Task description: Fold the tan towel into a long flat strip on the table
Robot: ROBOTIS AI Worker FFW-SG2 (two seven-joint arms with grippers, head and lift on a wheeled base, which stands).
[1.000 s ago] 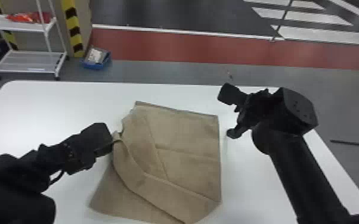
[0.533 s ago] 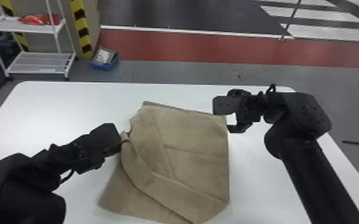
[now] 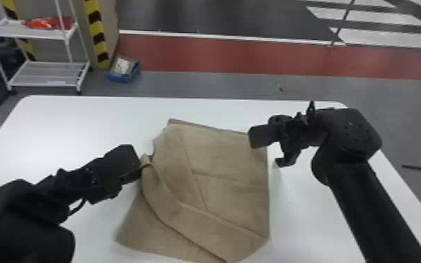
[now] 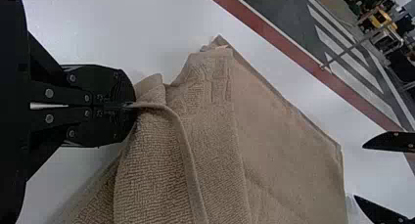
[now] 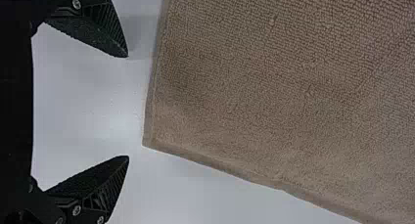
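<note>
Tan terry cloth, the towel (image 3: 227, 150) lies on the white table (image 3: 80, 122). Its near part has a broad flap running slantwise over a lower layer, with a thick hem standing out as a ridge. At the towel's left edge, the left gripper (image 3: 141, 166) pinches a bit of raised hem, fingers pressed together, the cloth bunched and wavy there. Beyond the flap, the towel lies flatter, faintly creased. Near its far right corner is the right gripper (image 3: 265, 149), fingers spread, the corner facing the gap. Well beyond the towel, a blue bin (image 3: 124, 77) sits on the floor.
</note>
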